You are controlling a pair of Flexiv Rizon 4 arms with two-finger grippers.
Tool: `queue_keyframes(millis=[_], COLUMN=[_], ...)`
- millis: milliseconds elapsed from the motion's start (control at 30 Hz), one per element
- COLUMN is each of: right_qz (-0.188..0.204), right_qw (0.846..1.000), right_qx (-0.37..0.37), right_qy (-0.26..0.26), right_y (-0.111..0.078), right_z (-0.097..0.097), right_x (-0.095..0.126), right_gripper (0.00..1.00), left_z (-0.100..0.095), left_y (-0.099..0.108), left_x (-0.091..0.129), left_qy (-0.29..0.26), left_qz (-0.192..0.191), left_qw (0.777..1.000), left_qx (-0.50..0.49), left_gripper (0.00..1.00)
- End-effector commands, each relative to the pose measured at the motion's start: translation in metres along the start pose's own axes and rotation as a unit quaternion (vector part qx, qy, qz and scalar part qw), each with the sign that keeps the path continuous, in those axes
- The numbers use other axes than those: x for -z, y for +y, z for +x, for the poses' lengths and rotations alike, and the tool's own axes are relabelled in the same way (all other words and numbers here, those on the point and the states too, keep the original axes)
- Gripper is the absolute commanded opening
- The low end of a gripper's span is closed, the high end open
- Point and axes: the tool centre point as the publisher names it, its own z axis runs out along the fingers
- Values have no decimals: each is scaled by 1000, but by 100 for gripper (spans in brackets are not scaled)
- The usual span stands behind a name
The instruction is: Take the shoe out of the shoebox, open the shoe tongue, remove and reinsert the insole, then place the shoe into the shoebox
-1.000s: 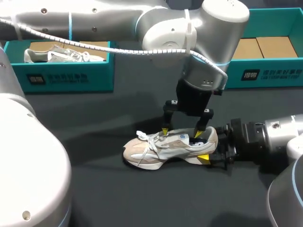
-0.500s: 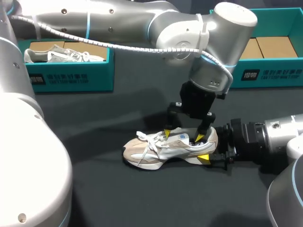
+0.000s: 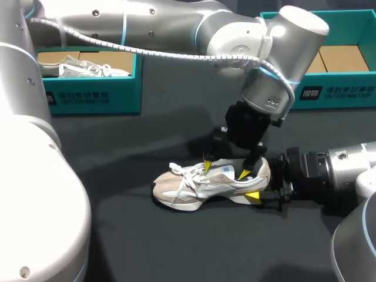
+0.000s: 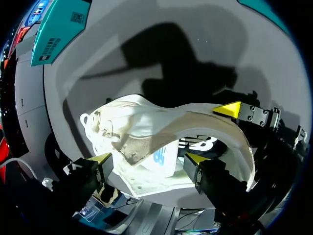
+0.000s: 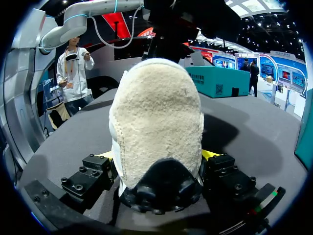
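shoe (image 3: 197,187) at table (image 3: 147,241) middle, well apart from left shoebox (image 3: 88,97), right shoebox (image 3: 338,92)

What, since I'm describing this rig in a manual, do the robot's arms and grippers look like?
Both are glossy silver-grey with rounded joints. The left arm has pale blue rings at its joints and a white spiral-wrapped cable along it. The right arm ends in a black bolted wrist section. The left gripper and right gripper are black, each with two bright yellow-tipped fingers.
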Motion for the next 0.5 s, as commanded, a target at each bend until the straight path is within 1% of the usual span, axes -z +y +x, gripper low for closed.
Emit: queue_keyframes(millis=[33,167,233,267,367,433,467,500], right_qz=[2,2,2,2,2,2,2,2], right_qw=[1000,1000,1000,1000,1000,1000,1000,1000], right_qx=[0,0,0,0,0,0,0,0], right_qy=[0,0,0,0,0,0,0,0], right_y=[1,1,1,1,1,1,1,1], right_z=[1,1,1,1,1,1,1,1], right_x=[-1,-1,-1,-1,-1,-1,-1,-1], right_gripper=[0,0,0,0,0,0,0,0], left_z=[0,-3,-4,-4,-4,-2,-1,0], left_y=[-1,-2,-4,-4,-5,-6,-6,-6], left_x=[3,2,1,1,0,-1,-2,-3], left_qy=[-15,-27,-28,-30,-34,-38,-40,-41], left_qz=[-10,-17,-18,-20,-27,-33,-35,-35], left_qw=[1000,1000,999,999,999,999,999,999], left_qx=[-3,-1,1,0,-2,-6,-7,-7], left_gripper=[88,76,74,71,58,55,50,47])
